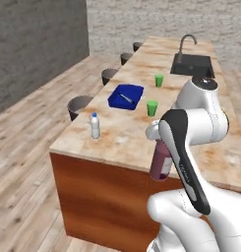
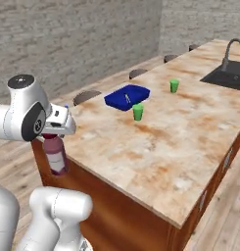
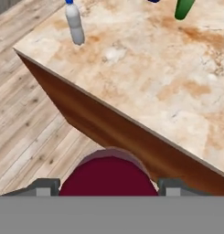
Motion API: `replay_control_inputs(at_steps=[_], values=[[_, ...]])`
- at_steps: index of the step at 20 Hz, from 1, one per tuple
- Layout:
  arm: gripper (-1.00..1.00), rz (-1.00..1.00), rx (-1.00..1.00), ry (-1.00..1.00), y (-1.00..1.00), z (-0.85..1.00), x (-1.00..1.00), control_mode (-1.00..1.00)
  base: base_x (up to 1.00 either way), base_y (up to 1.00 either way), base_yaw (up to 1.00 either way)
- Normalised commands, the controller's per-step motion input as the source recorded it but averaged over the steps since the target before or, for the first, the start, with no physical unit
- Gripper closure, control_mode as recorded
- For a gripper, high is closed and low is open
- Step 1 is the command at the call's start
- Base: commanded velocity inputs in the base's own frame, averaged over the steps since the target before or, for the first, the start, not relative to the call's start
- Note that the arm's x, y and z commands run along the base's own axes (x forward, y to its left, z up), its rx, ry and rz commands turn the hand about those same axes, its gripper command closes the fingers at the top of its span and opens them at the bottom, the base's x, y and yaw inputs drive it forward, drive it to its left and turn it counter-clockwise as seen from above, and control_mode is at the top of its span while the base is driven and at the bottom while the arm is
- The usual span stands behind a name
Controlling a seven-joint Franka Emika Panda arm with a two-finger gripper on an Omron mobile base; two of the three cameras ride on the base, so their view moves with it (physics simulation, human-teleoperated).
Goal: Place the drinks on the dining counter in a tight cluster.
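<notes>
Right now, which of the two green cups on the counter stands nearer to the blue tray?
The green cup nearer the robot is closer: it stands just off the corner of the blue tray. The other green cup stands farther along, toward the sink.

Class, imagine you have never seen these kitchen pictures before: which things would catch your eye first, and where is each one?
First, the gripper holding the maroon juice bottle in the air just off the near end of the dining counter, over the wooden floor. Next, the bright blue tray in the middle of the marbled top, with two green cups beside it. The small water bottle stands alone near the counter's near left corner.
</notes>
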Motion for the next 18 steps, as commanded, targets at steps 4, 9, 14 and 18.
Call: replay_control_inputs(at_steps=[4, 9, 14, 18], values=[[1.00, 0.00, 0.00, 0.00, 0.00, 0.00, 0.00, 1.00, 0.36, 0.08, -0.48], [1.00, 0.00, 0.00, 0.00, 0.00, 0.00, 0.00, 1.00, 0.29, 0.50, -0.33], [1.00, 0.00, 0.00, 0.00, 0.00, 0.00, 0.00, 1.00, 0.10, 0.65, -0.35], [1.00, 0.00, 0.00, 0.00, 0.00, 0.00, 0.00, 1.00, 0.31, 0.58, -0.38]])
